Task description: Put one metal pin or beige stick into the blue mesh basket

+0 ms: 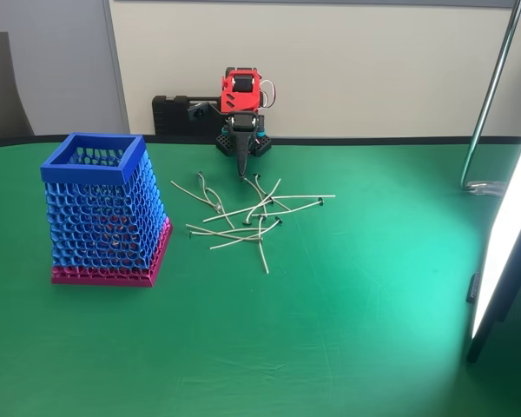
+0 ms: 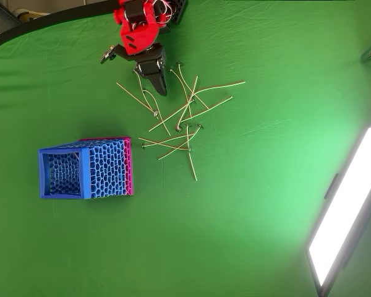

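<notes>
On the green table (image 1: 347, 330) I see my red arm (image 1: 240, 89) folded low at the far edge, its dark gripper (image 1: 241, 165) angled forward and down so the tip sits at or just above the cloth; I cannot tell whether it touches. From the overhead view the gripper (image 2: 159, 83) tapers to a single dark point, and its jaws look together with nothing between them.

Just in front of the tip lies the scatter of beige sticks (image 1: 252, 217), about a dozen thin, slightly bent pieces, crossing one another in a loose heap. In the overhead view the sticks (image 2: 182, 117) spread from right beside the gripper down toward the middle of the table, some overlapping, a few lying apart at the edges. One long stick (image 1: 282, 200) runs nearly level across the heap in the fixed view. The nearest sticks lie just beside the gripper tip, on both sides of it.

To the left in the fixed view stands the blue mesh basket (image 1: 104, 217), upright, with a solid blue rim on top and a magenta band at its foot. It stands near the heap but apart from it. Looking down into the basket (image 2: 86, 167) from overhead, I make out only mesh inside and cannot tell if anything lies at the bottom.

A bright light panel (image 1: 504, 252) stands at the right edge of the table.
</notes>
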Motion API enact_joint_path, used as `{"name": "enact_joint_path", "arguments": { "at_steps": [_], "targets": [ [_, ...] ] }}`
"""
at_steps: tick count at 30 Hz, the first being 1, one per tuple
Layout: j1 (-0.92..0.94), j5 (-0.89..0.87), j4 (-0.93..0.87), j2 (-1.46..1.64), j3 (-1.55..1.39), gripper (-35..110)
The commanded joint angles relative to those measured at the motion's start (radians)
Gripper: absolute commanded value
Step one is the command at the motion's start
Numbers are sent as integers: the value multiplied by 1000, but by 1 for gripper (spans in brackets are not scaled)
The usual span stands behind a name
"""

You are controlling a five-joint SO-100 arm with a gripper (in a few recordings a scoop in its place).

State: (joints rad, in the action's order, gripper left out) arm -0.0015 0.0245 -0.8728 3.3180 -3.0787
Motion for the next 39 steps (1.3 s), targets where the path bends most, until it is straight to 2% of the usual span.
{"name": "enact_joint_path", "arguments": {
  "at_steps": [1,26,39],
  "targets": [
    [5,2,2,8,-5,8],
    [6,31,11,8,38,9],
    [5,37,-256,8,304,9]
  ]
}}
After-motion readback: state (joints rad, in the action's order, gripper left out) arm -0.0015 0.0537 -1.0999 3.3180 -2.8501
